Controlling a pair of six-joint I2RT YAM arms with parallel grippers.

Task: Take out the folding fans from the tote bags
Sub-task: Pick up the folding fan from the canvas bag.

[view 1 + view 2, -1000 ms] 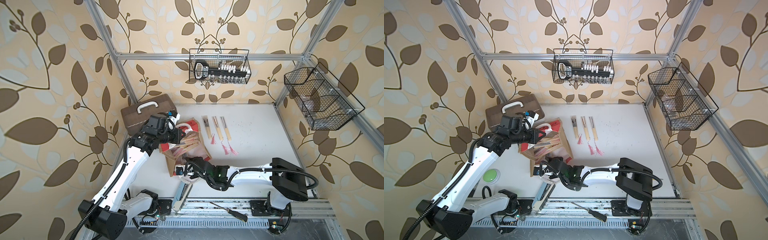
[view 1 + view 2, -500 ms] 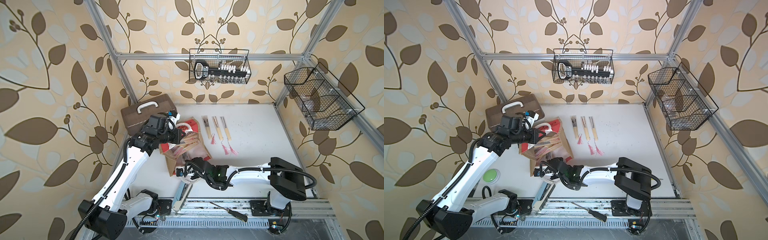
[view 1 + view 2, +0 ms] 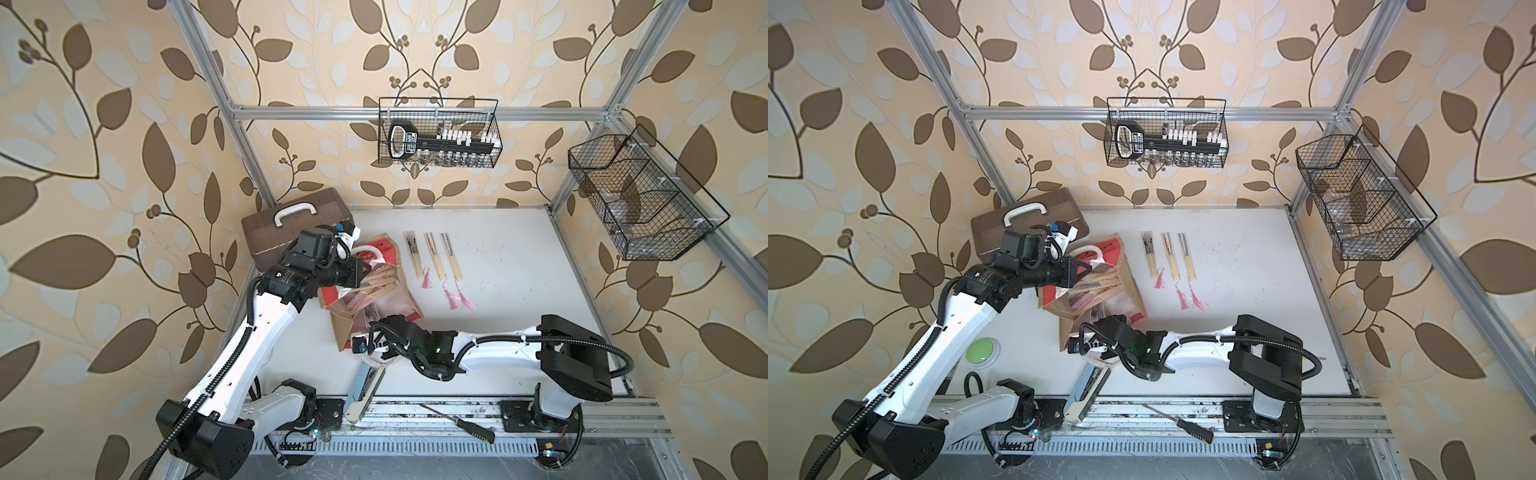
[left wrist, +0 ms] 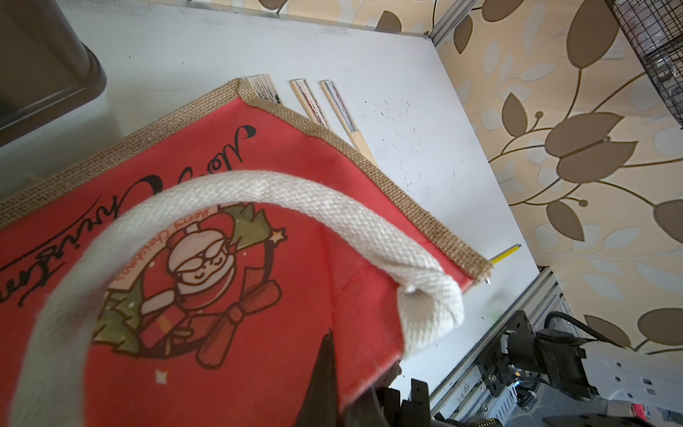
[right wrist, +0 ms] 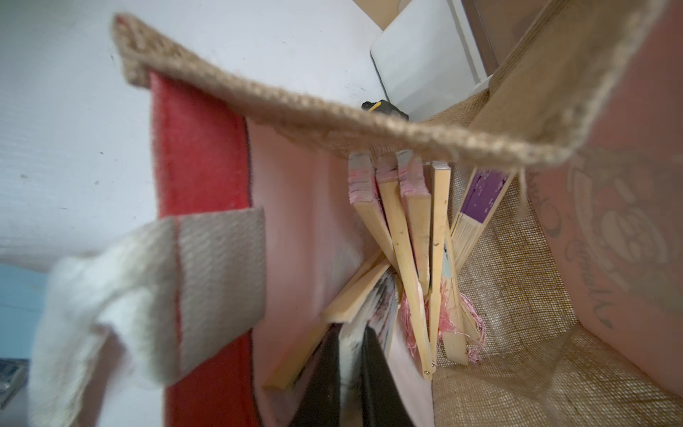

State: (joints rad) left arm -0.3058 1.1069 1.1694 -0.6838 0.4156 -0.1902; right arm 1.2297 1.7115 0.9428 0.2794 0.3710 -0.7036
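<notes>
The tote bag [image 3: 400, 274] [image 3: 1130, 286] lies on its side at the table's left, mouth toward the front. My left gripper [image 3: 362, 270] [image 4: 351, 373] is shut on the bag's red Santa panel [image 4: 258, 258] beside a white handle [image 4: 332, 214], holding the mouth up. My right gripper [image 3: 374, 323] [image 5: 350, 355] reaches into the mouth. Its black fingers [image 5: 321, 377] are shut on a folding fan with whitish, dark-printed paper [image 5: 377, 310]. Several more fans [image 5: 406, 255] with pink tassels lie inside. Three fans [image 3: 434, 255] [image 3: 1170, 255] lie side by side on the table to the right of the bag.
A brown case with a white handle [image 3: 291, 232] stands behind the bag at back left. A light-blue tool [image 3: 365, 386] and a black-handled screwdriver [image 3: 457, 422] lie at the front edge. A green button [image 3: 980, 351] sits front left. Wire baskets [image 3: 438, 133] [image 3: 640, 199] hang on the walls.
My right gripper has closed on the fan inside the bag's mouth. The left arm and the bag have stayed put.
</notes>
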